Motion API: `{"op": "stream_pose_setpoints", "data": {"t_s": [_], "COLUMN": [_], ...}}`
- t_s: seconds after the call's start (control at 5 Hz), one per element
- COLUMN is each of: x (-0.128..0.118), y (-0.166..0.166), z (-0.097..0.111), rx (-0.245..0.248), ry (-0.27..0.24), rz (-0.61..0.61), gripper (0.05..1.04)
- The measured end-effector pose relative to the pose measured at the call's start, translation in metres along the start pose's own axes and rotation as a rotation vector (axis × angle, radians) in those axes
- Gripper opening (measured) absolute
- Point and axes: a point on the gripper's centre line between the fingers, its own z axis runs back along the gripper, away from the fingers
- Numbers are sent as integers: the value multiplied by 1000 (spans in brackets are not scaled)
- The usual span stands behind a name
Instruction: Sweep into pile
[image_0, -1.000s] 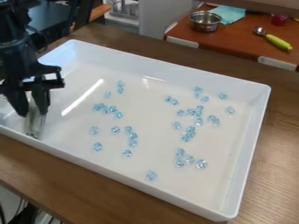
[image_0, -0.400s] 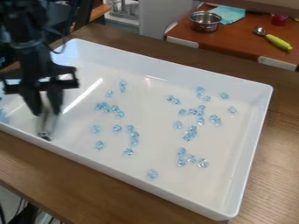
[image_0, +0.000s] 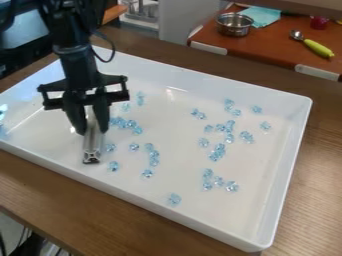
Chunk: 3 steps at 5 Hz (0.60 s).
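One pale tool (image_0: 93, 145) gripped between my end effector (image_0: 92, 131) fingers, low over left part of white tray (image_0: 177, 160). Blue beads (image_0: 114, 166) just right, more scattered beyond. Sweep likely starting, no single pile. Next: keep tip low, push rightward.

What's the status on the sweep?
Gripper clamped on silvery tool, inside white tray. Blue beads scattered, no single pile. No obstruction seen among them.
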Motion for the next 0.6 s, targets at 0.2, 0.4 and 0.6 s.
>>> {"op": "stream_pose_setpoints", "data": {"t_s": [0.2,0.4,0.6], "x": [-3,-7,-15], "y": [-14,-30,-50], "z": [-3,-6,-8], "rx": [-2,-3,-10], "ry": [-4,-19,-30], "rz": [-4,-19,-39], "gripper": [337,337,337]}}
